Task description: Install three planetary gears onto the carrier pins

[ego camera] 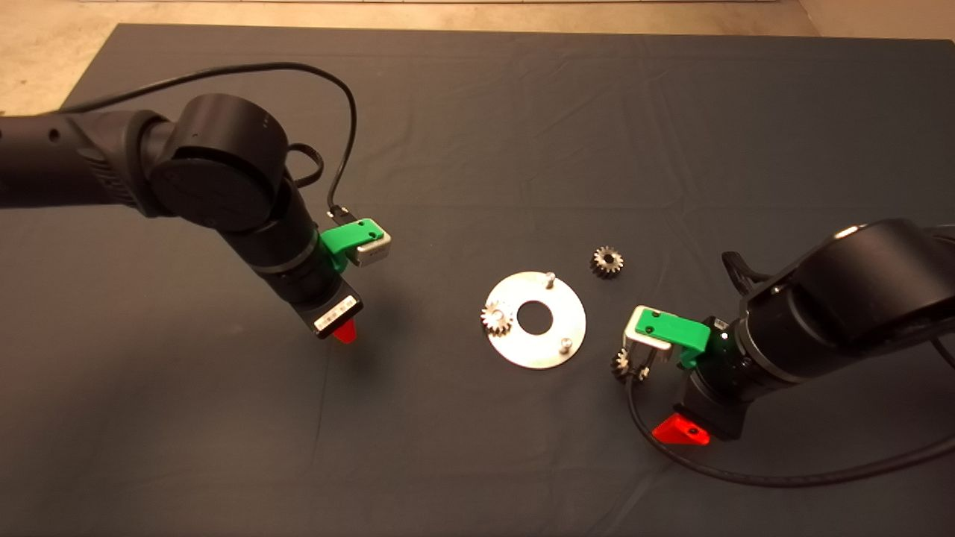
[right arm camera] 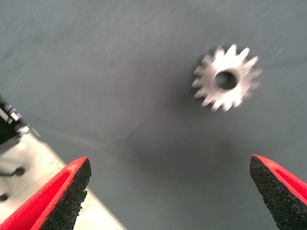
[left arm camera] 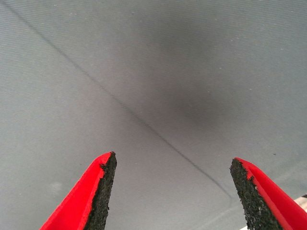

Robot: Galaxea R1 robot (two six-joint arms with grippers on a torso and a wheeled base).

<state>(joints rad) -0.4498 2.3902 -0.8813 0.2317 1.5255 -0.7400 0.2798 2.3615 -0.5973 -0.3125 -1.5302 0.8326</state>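
A flat silver disc (ego camera: 556, 317) lies mid-mat. One planetary gear (ego camera: 495, 318) sits on the carrier pin at its left edge. Two carrier pins stand bare, one at the far edge (ego camera: 550, 277) and one at the near right (ego camera: 565, 344). A dark loose gear (ego camera: 607, 262) lies beyond the disc to the right. Another loose gear (ego camera: 620, 363) (right arm camera: 227, 79) lies flat on the mat just right of the disc, partly behind the right wrist's camera mount. My right gripper (ego camera: 680, 432) (right arm camera: 168, 191) hovers open close to it, with nothing between the fingers. My left gripper (ego camera: 345, 333) (left arm camera: 172, 191) hangs open over bare mat left of the disc.
The dark mat (ego camera: 477, 112) covers the table, with pale floor showing past its far edge. A black cable (ego camera: 746, 477) hangs in a loop above the mat from the right wrist's camera.
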